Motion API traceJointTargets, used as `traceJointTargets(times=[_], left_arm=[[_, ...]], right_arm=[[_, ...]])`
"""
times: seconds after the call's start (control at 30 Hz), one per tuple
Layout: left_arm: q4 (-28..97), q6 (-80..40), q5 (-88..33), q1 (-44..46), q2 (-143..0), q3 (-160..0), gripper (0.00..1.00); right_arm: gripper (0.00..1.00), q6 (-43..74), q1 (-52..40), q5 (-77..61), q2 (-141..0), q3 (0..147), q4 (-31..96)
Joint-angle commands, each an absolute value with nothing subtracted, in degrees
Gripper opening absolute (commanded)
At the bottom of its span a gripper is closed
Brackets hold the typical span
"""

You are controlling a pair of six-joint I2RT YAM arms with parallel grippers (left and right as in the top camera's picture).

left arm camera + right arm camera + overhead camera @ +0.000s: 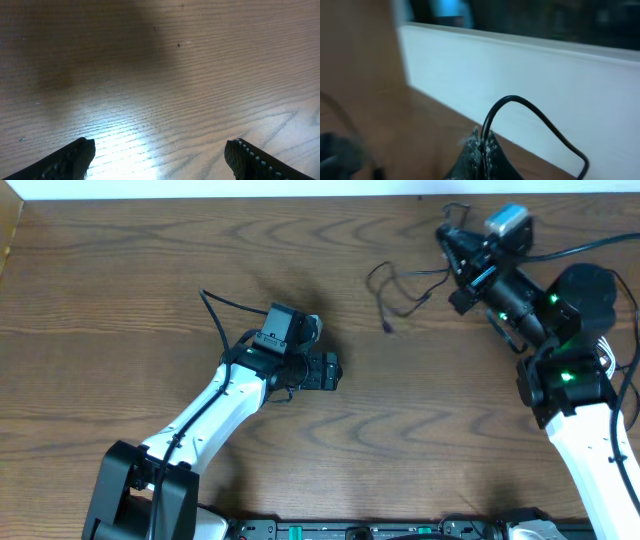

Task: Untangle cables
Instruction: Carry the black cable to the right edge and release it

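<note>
The black cable (400,284) hangs in a loose loop over the wooden table at the back right, with a small plug end (387,328) hanging toward the front. My right gripper (448,238) is shut on one end of it and is raised near the back edge. In the right wrist view the black cable (535,111) arcs up out of the closed fingertips (482,141). My left gripper (328,370) is open and empty near the table's middle. Its view shows only bare wood between the fingers (160,160). I can make out part of the white cable beside my right arm.
A white wall or border (520,75) runs along the table's back edge, close behind my right gripper. The thick black robot wires (590,245) trail off the right arm. The left arm's own wire (215,310) loops behind its wrist.
</note>
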State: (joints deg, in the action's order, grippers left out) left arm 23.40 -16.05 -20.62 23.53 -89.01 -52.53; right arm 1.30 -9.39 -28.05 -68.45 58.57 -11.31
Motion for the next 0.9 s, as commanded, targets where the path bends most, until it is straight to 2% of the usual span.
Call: traceJointTargets(times=[0.0,0.27,0.47,0.67,0.87], left_arm=[[23.53,-15.27,-19.81,23.59,-88.73,-51.75,0.87],[23.57,-15.25,-19.14,23.55,-88.73,-51.75,0.87],[24.21,-15.25,-15.75,23.55,-88.73,-51.75,0.87],[24.21,-15.27,-15.77,23.55,-88.73,-51.75,0.87],[24.18,-15.27,-15.77,23.55,-88.73,-51.75,0.87]], right_arm=[[0.01,1.28,-9.23,-13.74,-68.18,59.18,-9.85],[0.01,-0.60,-0.80,0.12,-68.20,59.18,-3.18],[0.01,2.35,12.69,0.10,-68.25,59.18,3.79],[0.01,5.41,26.83,0.08,-68.25,59.57,4.43],[0.01,10.70,35.53,0.08,-69.45,59.61,7.42]])
